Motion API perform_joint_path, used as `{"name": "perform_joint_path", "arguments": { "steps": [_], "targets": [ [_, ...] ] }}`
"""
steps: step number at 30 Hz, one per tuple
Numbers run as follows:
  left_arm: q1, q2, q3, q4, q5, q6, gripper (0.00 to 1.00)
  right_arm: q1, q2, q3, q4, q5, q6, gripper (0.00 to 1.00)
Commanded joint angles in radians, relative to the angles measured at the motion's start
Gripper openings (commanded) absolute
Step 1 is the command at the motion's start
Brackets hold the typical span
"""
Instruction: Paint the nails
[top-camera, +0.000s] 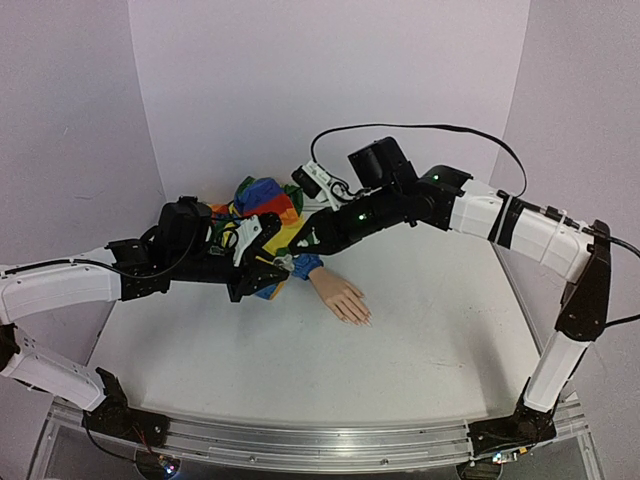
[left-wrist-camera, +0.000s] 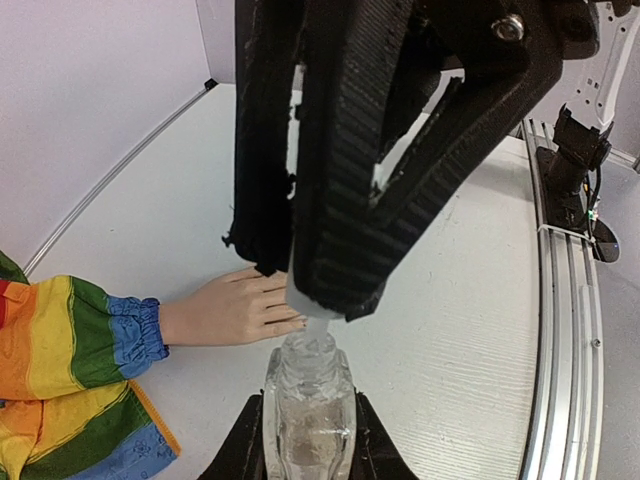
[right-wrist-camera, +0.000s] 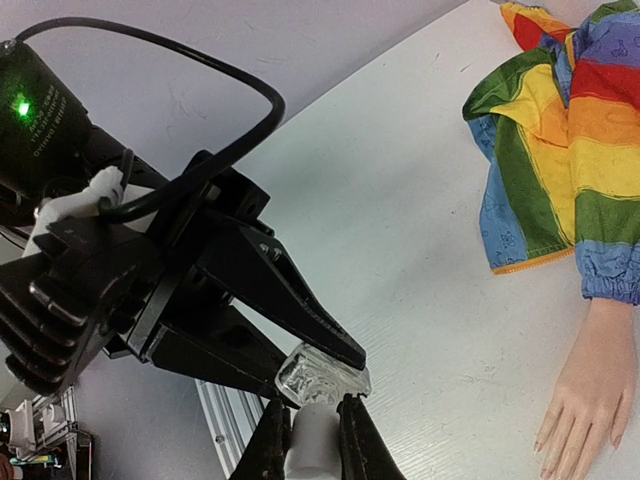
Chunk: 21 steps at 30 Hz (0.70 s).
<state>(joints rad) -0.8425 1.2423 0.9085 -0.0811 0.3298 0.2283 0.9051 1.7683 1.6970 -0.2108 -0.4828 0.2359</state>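
Observation:
The small clear bottle (top-camera: 283, 262) is held between both grippers just left of the peach mannequin hand (top-camera: 340, 297). My left gripper (left-wrist-camera: 308, 412) is shut on the bottle's clear body (left-wrist-camera: 308, 395). My right gripper (right-wrist-camera: 313, 412) is shut on its white cap (right-wrist-camera: 315, 445), which is raised just above the bottle neck. The hand lies palm down on the table, fingers pointing right and toward me, and its rainbow sleeve (top-camera: 262, 205) is bunched behind it. The nails (right-wrist-camera: 548, 448) are tiny, pale and barely visible at the fingertips. The hand also shows in the left wrist view (left-wrist-camera: 232, 308), just beyond the bottle.
A metal rail (top-camera: 320, 442) runs along the table's near edge. White walls enclose the back and sides. A black cable (top-camera: 420, 128) loops over the right arm. The right arm's base (left-wrist-camera: 575, 165) stands at the table's edge.

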Motion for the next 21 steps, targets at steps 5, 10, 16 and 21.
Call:
{"name": "perform_joint_path", "arguments": {
  "steps": [5,10,16,21],
  "targets": [
    [0.004,-0.016,0.036,0.021,0.0,0.002,0.0,0.002,-0.072,-0.016,0.017,-0.007,-0.003,0.0],
    [0.003,-0.014,0.039,0.02,-0.002,0.004,0.0,0.002,-0.082,-0.02,0.022,-0.013,-0.001,0.0],
    [0.003,-0.013,0.041,0.017,0.002,0.005,0.0,0.003,-0.094,-0.022,0.024,-0.005,-0.001,0.0],
    [0.003,-0.011,0.035,0.015,-0.007,0.011,0.0,0.002,-0.112,-0.025,0.041,-0.008,0.001,0.0]
  ]
}}
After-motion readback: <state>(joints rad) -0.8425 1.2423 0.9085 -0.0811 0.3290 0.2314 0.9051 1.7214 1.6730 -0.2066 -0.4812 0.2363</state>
